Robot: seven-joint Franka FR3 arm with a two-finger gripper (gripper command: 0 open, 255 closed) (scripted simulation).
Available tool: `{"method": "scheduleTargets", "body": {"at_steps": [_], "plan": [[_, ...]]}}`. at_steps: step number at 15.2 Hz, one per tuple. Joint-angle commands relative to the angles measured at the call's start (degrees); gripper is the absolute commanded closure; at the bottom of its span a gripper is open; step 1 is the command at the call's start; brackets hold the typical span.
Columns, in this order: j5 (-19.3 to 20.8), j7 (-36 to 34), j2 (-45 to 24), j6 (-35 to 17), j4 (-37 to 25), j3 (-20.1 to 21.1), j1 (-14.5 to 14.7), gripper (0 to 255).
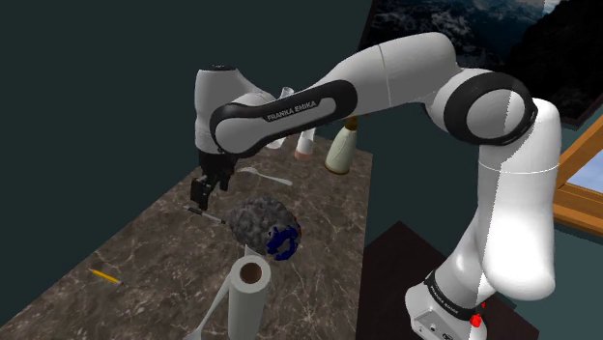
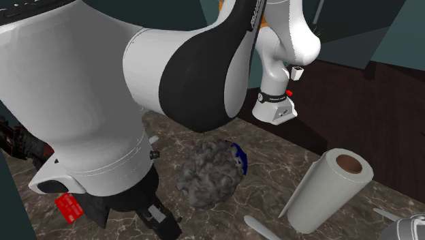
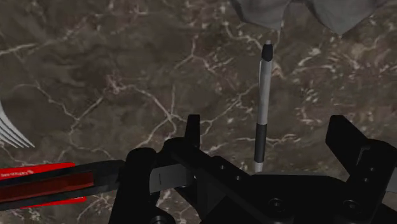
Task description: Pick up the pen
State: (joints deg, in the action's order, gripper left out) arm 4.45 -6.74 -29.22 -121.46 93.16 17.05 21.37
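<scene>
two fingers (image 3: 193, 130) of end effector (image 3: 266, 121) wide apart, pen (image 3: 264, 83) between, untouched

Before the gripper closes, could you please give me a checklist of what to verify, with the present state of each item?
1. Gripper open: ok, its fingers stand apart.
2. Pen between the fingers: ok, it lies on the marble counter between them, touched by neither.
3. Pen centred in the gap: ok, roughly midway.
4. Fingers clear of the grey crumpled lump: ok, it lies past the pen's far end.
5. Fingertips low enough to clasp the pen: cannot tell.
6. Pen held: not ok, not yet clasped.
</scene>
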Motion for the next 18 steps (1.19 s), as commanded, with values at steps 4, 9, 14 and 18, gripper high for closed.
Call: {"method": "scheduleTargets", "body": {"at_steps": [4,9,14,18], "plan": [[1.4,-0.6,-5.4,-1.1,-4.3,-0.2,1.9,0],[1.9,-0.7,-7.2,-3.7,-3.4,-0.6,2.1,0],[1.9,-0.7,-7.2,-3.8,-3.4,-0.6,2.1,255],[1.9,-0.7,-7.0,-4.0,-3.0,-0.6,2.0,255]]}}
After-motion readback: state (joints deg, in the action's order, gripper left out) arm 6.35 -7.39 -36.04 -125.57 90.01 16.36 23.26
